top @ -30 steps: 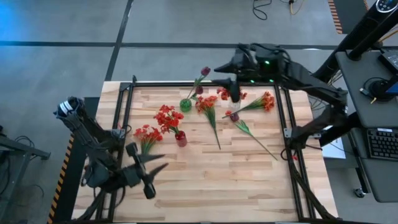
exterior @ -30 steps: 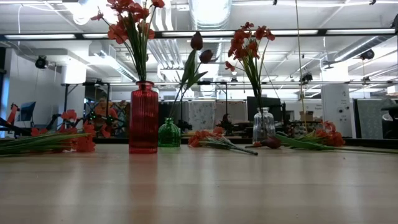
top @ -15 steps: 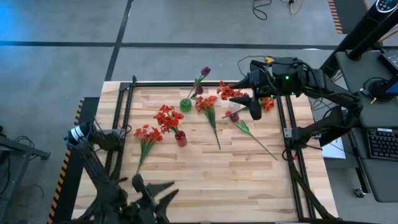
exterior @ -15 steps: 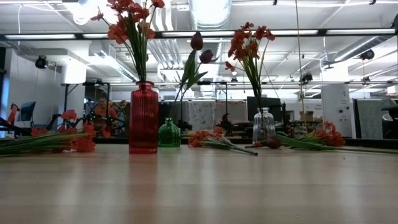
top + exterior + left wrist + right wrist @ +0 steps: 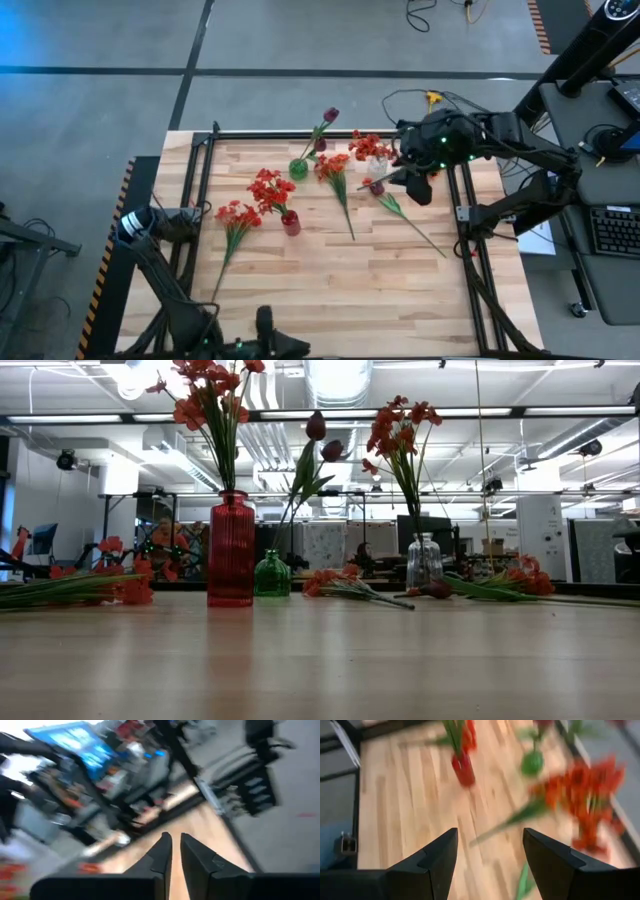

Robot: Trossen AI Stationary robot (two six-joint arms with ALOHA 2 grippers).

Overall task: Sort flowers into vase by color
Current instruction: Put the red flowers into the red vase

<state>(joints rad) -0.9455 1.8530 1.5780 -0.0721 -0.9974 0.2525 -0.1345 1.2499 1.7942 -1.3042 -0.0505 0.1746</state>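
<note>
Three vases stand on the wooden table. The red vase point(image 5: 291, 223) holds red blooms, the green vase point(image 5: 298, 169) a purple tulip point(image 5: 330, 115), and the clear vase point(image 5: 424, 563) orange-red blooms point(image 5: 370, 147). Loose stems lie flat: a red one point(image 5: 236, 216) at the left, an orange-red one point(image 5: 334, 168) in the middle, a purple bud point(image 5: 376, 187) with a long stem at the right. My right gripper point(image 5: 414, 183) hangs open above the purple bud's stem, holding nothing. My left gripper point(image 5: 175, 847) is shut and empty at the table's near edge point(image 5: 266, 335).
A black metal frame point(image 5: 205, 160) runs around the tabletop. Another orange-red stem point(image 5: 505, 582) lies at the far right near the frame. Bare wood point(image 5: 330, 290) fills the near half of the table. The room behind shows desks and screens.
My left gripper has drawn back toward the table's near edge, turned, and shut its fingers on nothing. My right gripper has moved from the far edge toward the right side, past the clear vase, tipping downward and staying open. No flower has moved.
</note>
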